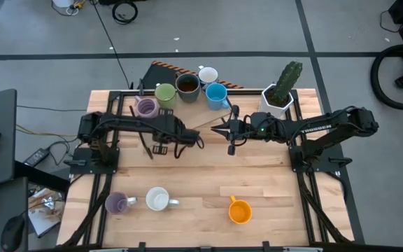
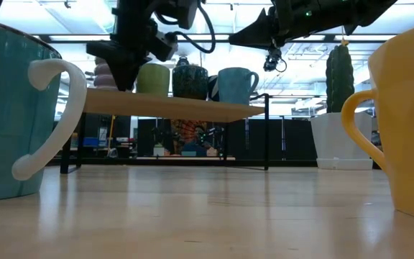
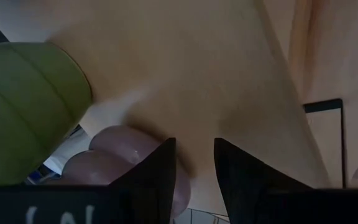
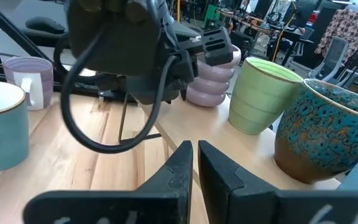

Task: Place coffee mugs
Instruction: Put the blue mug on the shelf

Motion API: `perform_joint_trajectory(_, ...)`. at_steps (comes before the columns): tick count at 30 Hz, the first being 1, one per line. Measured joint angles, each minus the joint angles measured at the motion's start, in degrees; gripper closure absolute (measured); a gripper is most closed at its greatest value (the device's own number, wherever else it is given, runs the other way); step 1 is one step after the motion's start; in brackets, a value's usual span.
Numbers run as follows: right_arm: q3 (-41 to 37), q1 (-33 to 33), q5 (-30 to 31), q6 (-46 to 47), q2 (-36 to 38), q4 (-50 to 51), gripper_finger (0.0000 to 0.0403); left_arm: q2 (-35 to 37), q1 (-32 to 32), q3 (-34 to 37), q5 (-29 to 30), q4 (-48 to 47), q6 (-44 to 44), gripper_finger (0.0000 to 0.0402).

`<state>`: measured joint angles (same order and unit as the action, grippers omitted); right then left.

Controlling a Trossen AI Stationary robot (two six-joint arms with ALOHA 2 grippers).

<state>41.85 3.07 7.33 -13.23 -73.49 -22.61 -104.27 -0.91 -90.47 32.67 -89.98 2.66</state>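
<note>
Five coffee mugs stand on a raised wooden shelf (image 1: 208, 115) at the table's far middle: purple (image 1: 145, 106), green (image 1: 165, 93), dark brown (image 1: 187, 84), white (image 1: 208, 74) and blue (image 1: 216, 94). My left gripper (image 3: 194, 155) hovers just near of the purple mug (image 3: 117, 155), slanting down toward the left. It is open, and part of the purple mug shows between its fingers. My right gripper (image 4: 194, 162) hangs shut and level above the shelf's near edge (image 1: 217, 131), pointing toward the left arm and holding nothing.
Along the near edge stand a purple mug (image 1: 117, 203), a teal mug (image 1: 157, 199) and an orange mug (image 1: 239, 210), with bare wood between them and the shelf. A white pot with a cactus (image 1: 280, 94) stands at the shelf's right end.
</note>
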Motion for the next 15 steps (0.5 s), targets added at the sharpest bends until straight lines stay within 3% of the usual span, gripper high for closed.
perform_joint_trajectory(15, 0.0, 0.0, 0.0, -0.2, 0.0, -0.1, 0.0372, 2.8, 0.9, -0.4, -0.5, -0.1, -3.1, 0.0285)
